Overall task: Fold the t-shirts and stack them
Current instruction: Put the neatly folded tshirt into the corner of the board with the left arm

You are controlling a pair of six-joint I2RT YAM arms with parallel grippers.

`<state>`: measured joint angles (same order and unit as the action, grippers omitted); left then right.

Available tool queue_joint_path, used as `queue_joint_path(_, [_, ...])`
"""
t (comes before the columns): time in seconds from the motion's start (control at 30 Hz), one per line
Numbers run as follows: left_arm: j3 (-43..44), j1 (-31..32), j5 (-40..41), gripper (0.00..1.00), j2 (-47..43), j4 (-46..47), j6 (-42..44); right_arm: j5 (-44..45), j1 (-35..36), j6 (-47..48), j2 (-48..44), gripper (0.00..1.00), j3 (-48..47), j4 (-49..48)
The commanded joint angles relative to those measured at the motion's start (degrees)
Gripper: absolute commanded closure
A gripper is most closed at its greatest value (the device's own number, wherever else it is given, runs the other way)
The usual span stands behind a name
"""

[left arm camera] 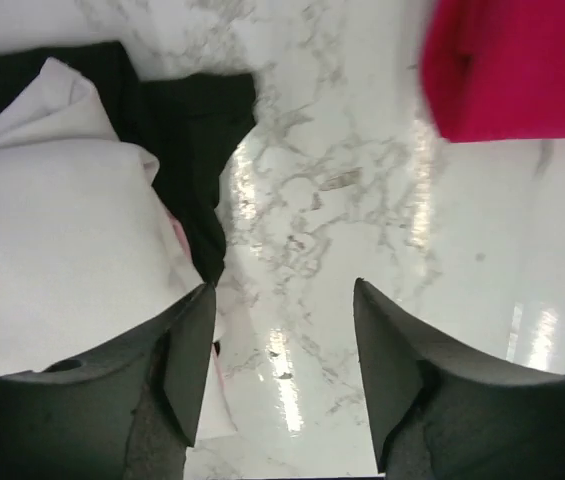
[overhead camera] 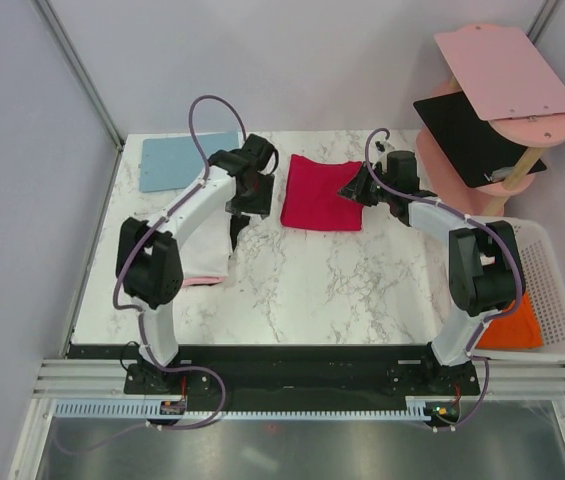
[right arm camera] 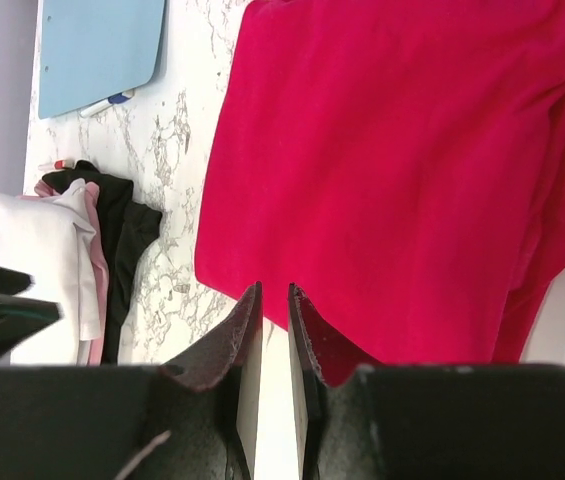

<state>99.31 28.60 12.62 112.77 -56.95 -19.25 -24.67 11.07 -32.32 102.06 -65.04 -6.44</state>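
Top external view: a marble counter (overhead camera: 302,290) is seen from above. A folded crimson red t-shirt (overhead camera: 320,192) is laid flat at its far centre. The left pincer (left arm camera: 282,290) is held just left of that shirt. In the left wrist view its fingers are spread wide over bare marble, with nothing between them.

A white t-shirt (overhead camera: 207,245) is lying folded on the left of the counter, partly hidden under the left arm (overhead camera: 187,210). A pale pink t-shirt (overhead camera: 198,282) is showing beneath its near edge, and black cloth (left arm camera: 187,130) is seen beside it.

The right pincer (right arm camera: 274,290) is placed at the red shirt's right edge. In the right wrist view its fingers are drawn almost together, with only a slim gap. No cloth is pinched.

An orange t-shirt (overhead camera: 514,325) is lying in a white basket (overhead camera: 552,270) at the near right. A light-blue board (overhead camera: 187,160) is set at the far left.
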Motion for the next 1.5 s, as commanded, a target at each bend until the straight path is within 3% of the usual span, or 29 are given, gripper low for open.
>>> queue_joint_path(0.0, [-0.34,-1.78,-12.31,0.31,-6.51,12.02,-0.35,-0.73,-0.26,1.73,-2.48,0.77,0.70,-0.51])
queue_joint_path(0.1, [0.53,-5.64,-28.54,0.30,-3.45,19.58,-2.37,-0.91,-0.44,1.99,-2.66,0.76,0.96,-0.07])
queue_joint_path(0.17, [2.90,-6.97,-34.04,0.30,1.99,22.84,-4.48,-0.82,-0.61,2.17,-3.01,0.76,1.23,0.46])
queue_joint_path(0.23, [6.49,-7.59,-38.72,0.09,7.34,23.63,-5.53,-0.56,-0.79,2.61,-3.71,0.76,1.84,0.90])
queue_joint_path(0.27, [7.73,-7.68,-39.60,0.09,8.85,23.64,-5.71,-0.47,-0.87,2.70,-4.06,0.76,2.02,1.07])
queue_joint_path(0.77, [12.14,-7.95,-45.14,0.01,20.56,29.00,-10.46,-0.47,-2.90,3.66,-5.56,0.75,3.25,2.66])
queue_joint_path(1.17, [10.99,-5.49,-37.14,0.00,24.33,28.82,-8.79,-1.26,-3.95,3.40,-6.08,0.74,3.69,2.57])
queue_joint_path(1.33, [12.40,-2.77,-36.27,0.04,27.32,28.47,-8.71,-1.52,-4.30,3.31,-6.08,0.74,3.95,2.66])
queue_joint_path(1.43, [13.54,-1.01,-36.00,0.19,29.78,27.68,-8.70,-1.61,-4.48,3.22,-6.08,0.74,3.86,2.66])
queue_joint_path(1.47, [13.81,-0.22,-34.96,0.36,29.61,27.07,-8.62,-1.70,-4.48,3.14,-6.00,0.74,3.78,2.66])
